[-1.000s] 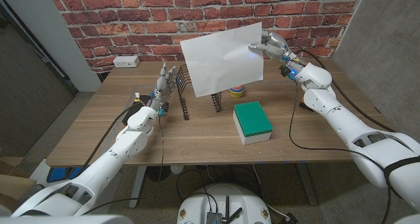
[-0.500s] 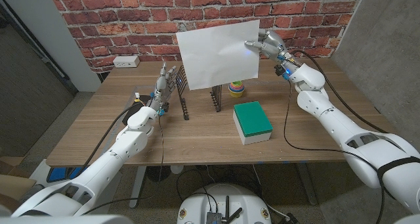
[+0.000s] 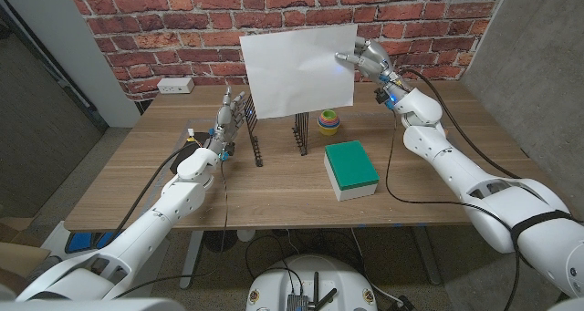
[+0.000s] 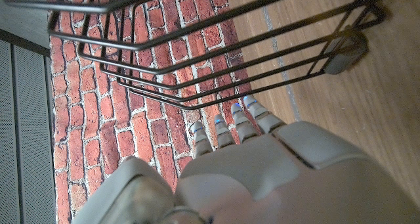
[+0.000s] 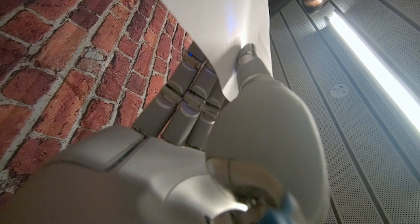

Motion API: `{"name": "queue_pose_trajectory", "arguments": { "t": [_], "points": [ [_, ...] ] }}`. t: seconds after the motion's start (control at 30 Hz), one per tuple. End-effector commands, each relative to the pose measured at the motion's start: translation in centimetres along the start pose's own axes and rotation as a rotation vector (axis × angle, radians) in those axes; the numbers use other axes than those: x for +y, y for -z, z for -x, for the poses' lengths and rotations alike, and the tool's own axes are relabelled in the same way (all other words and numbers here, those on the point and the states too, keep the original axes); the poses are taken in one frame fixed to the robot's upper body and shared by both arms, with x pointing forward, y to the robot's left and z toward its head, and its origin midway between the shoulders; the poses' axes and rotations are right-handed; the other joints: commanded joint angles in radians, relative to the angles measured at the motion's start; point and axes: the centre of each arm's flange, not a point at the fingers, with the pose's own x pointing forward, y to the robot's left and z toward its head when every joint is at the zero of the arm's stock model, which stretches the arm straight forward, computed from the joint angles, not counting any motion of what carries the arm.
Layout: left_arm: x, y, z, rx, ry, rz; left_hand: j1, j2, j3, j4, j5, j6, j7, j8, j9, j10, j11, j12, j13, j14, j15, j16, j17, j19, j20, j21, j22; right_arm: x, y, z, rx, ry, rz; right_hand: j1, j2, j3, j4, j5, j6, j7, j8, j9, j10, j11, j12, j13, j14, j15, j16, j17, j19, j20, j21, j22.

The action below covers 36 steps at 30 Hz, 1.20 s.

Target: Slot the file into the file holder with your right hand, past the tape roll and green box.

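- The white file [image 3: 297,72] is being held up in the air over the back of the wooden table [image 3: 274,188], in front of the brick wall [image 3: 182,37], its lower edge hanging just above the black wire file holder [image 3: 278,133].
- The file is being pinched at its upper right corner by the right hand [image 3: 363,56]; in the right wrist view the sheet [image 5: 220,27] is being clamped between the thumb and the fingers [image 5: 190,73].
- The left hand [image 3: 228,119] is being kept upright just beside the holder's left end, fingers apart and nothing gripped; in the left wrist view its fingertips [image 4: 230,122] are being shown close to the wire bars [image 4: 216,60].
- The tape roll [image 3: 328,122] and the green box [image 3: 351,165] are being left on the table to the right of the holder, beneath and in front of the file's right edge.
- The file is being judged light, thin and probably flexible: gripped by one corner, it is likely to swing or bow, so its lower edge should be guided squarely between two dividers.
- A grip near the top edge is being judged suitable, leaving the bottom free to enter the slot.
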Motion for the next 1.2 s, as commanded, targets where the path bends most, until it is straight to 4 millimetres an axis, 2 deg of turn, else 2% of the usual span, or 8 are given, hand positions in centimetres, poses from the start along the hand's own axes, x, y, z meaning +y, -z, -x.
{"name": "queue_pose_trajectory", "arguments": {
  "t": [0.03, 0.5, 1.2],
  "points": [
    [0.0, 0.0, 0.0, 0.000, 0.000, 0.000, -0.002, 0.006, 0.004, 0.004, 0.010, 0.002, -0.005, 0.002, 0.004, 0.000, -0.007, 0.002, 0.005, 0.007, -0.003, 0.006, 0.002, 0.004, 0.001, 0.001, 0.004, -0.1, 0.4, -1.7, -0.043, -0.004, -0.012, 0.001, 0.011, 0.001, 0.004, 0.004, 0.003, -0.009, 0.005, 0.003, 0.082, -0.067, -0.002, 0.004, -0.007, -0.001, -0.002, 0.002, -0.008, -0.043, 0.008, 0.001],
    [0.0, 0.0, 0.0, 0.000, 0.000, 0.000, -0.002, 0.006, 0.004, 0.004, 0.010, 0.003, -0.005, 0.002, 0.004, -0.001, -0.008, 0.002, 0.005, 0.007, -0.003, 0.006, 0.002, 0.004, 0.001, 0.001, 0.004, -0.5, 1.0, -3.4, -0.057, -0.019, -0.025, -0.002, 0.012, -0.001, 0.003, 0.005, 0.006, -0.010, 0.007, 0.001, 0.083, -0.067, -0.007, 0.007, -0.009, -0.002, -0.005, 0.007, -0.014, -0.043, 0.016, 0.000],
    [0.0, 0.0, 0.0, 0.000, 0.000, 0.000, -0.002, 0.006, 0.004, 0.004, 0.010, 0.002, -0.005, 0.002, 0.004, 0.000, -0.009, 0.002, 0.005, 0.007, -0.003, 0.006, 0.002, 0.004, 0.002, 0.001, 0.004, -1.2, 2.5, -4.4, 0.027, -0.001, -0.045, -0.002, 0.013, -0.002, 0.002, 0.007, 0.007, -0.018, 0.009, -0.003, 0.080, -0.066, -0.016, 0.014, -0.022, -0.001, -0.015, 0.012, -0.030, -0.043, 0.027, -0.001]
  ]
}}
